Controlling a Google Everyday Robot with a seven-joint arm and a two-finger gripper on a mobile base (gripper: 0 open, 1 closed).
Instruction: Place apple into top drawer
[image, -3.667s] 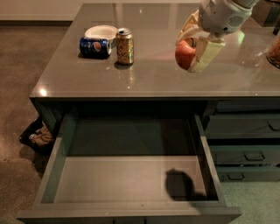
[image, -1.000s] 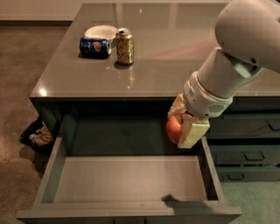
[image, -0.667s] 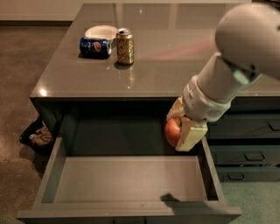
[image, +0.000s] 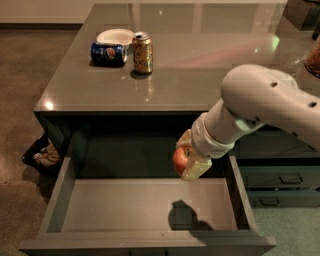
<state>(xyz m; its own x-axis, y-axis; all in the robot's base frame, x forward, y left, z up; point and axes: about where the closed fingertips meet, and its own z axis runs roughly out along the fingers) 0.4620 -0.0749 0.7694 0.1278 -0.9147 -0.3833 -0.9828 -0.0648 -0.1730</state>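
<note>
Fingers (image: 196, 168) of gripper (image: 184, 160): clamped on apple (image: 178, 161), held over top drawer (image: 125, 205), near its right wall. Step: placing. Next: descend toward drawer floor, release.

Gold can (image: 142, 52), blue can (image: 107, 53), white bowl (image: 115, 36)

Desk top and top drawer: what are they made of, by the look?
The desk top: smooth grey, semi-gloss, likely laminate or coated panel; it mirrors lamp glints and the gold can. The top drawer: matte dark grey-green, thin flat walls, probably painted sheet metal, though not certain; it takes a soft shadow, no glare. The gripper hangs over its right side in view, shut on the apple.
</note>
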